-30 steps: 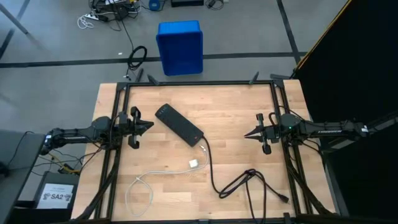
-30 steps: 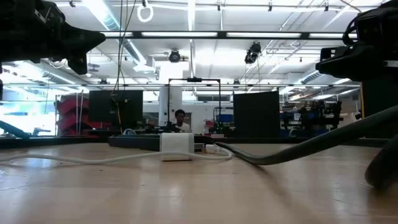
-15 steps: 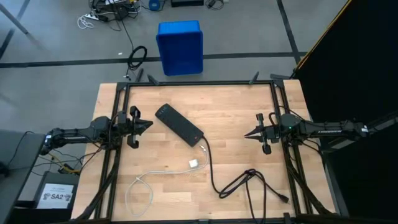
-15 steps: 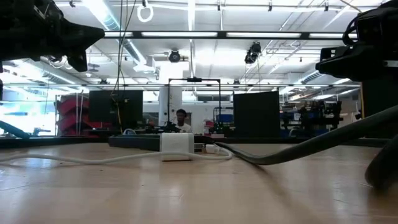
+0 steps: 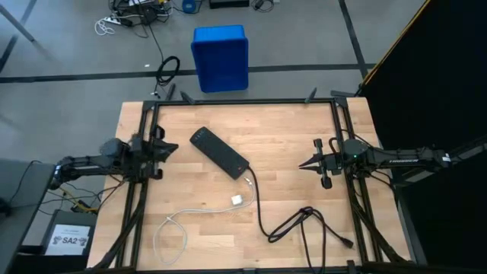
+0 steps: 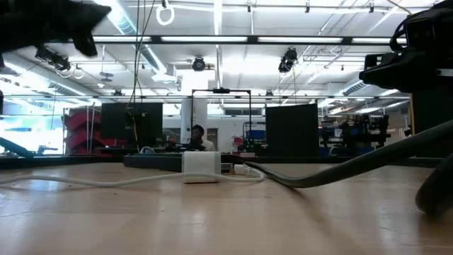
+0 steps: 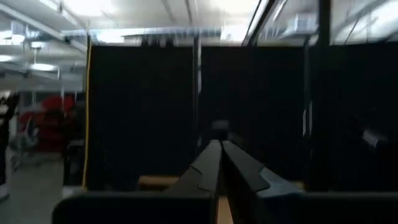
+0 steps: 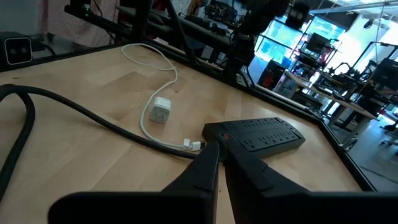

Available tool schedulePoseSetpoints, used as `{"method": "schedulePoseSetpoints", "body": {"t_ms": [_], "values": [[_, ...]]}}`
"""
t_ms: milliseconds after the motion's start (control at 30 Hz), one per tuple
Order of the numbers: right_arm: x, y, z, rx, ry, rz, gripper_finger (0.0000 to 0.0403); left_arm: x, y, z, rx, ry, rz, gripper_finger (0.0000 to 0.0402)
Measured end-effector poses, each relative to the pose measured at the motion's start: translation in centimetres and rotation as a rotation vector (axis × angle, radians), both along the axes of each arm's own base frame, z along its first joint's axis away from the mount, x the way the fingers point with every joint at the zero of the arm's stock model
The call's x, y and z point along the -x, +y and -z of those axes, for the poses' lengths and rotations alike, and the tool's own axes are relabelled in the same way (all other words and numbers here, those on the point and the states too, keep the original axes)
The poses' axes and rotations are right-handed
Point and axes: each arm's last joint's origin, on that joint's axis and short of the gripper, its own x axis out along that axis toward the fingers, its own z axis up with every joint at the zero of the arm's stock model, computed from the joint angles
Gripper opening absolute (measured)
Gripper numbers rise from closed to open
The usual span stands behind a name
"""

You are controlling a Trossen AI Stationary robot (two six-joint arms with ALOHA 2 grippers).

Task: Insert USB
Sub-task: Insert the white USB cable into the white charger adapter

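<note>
Both grippers, left (image 5: 172,145) and right (image 5: 304,165), hang closed and empty above the table (image 5: 289,133), USB (image 5: 238,201) between them.

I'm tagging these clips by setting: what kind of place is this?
Probably a robotics lab or workshop hall: ceiling strip lights over rows of black partition screens, with a framed wooden table on a bare concrete floor.

White cable (image 5: 171,228) and white charger (image 5: 238,201); black power strip (image 5: 219,152), black cord (image 5: 304,223); blue bin (image 5: 220,57); pale wood table (image 5: 289,137).
</note>
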Motion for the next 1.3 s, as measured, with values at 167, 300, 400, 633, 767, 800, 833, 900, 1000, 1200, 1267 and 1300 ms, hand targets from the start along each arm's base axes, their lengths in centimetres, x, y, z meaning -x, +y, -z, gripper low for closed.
{"method": "schedulePoseSetpoints", "body": {"t_ms": [167, 300, 400, 633, 767, 800, 833, 900, 1000, 1200, 1267, 1300], "values": [[0.0, 0.0, 0.0, 0.0, 0.0, 0.0, 0.0001, -0.2, 0.1, -4.2, -0.012, 0.285, -0.033, 0.0001], [0.0, 0.0, 0.0, 0.001, -0.003, 0.0, 0.0006, -2.6, 0.0, -6.5, 0.073, 0.691, -0.013, 0.0001], [0.0, 0.0, 0.0, 0.0, -0.003, 0.0, 0.0009, -4.9, -0.4, -7.6, 0.166, 1.009, 0.001, 0.0001], [0.0, 0.0, 0.0, 0.0, -0.004, 0.0, 0.0003, -11.0, -4.1, -6.5, 0.133, 1.285, 0.11, 0.0001], [0.0, 0.0, 0.0, 0.0, -0.004, 0.0, 0.0001, -13.6, -7.7, -5.0, 0.005, 1.227, 0.019, 0.0001], [0.0, 0.0, -0.1, 0.001, -0.005, 0.0, 0.0001, -14.2, -8.8, -4.7, -0.041, 1.211, 0.025, 0.0001], [0.0, 0.0, 0.0, 0.0, -0.005, 0.0, 0.0001, -14.6, -9.7, -4.4, -0.072, 1.208, 0.031, 0.0001], [0.0, 0.0, -0.1, 0.0, -0.006, 0.0, 0.0004, -15.2, -11.0, -4.5, -0.091, 1.176, 0.039, 0.0001], [0.0, 0.0, -0.1, 0.001, -0.006, 0.001, 0.0008, -15.9, -12.5, -4.6, -0.089, 1.115, 0.074, 0.0001], [0.0, 0.0, -0.2, 0.002, -0.019, 0.001, 0.0006, -17.0, -12.9, -5.0, -0.113, 1.011, 0.096, 0.0009], [0.0, 0.0, -0.3, 0.002, -0.027, 0.001, 0.0003, -17.3, -12.7, -4.9, -0.112, 1.013, 0.084, 0.0024], [0.0, 0.0, -0.3, 0.003, -0.032, -0.001, 0.0002, -17.4, -12.5, -4.7, -0.11, 1.021, 0.079, 0.0036]]}}
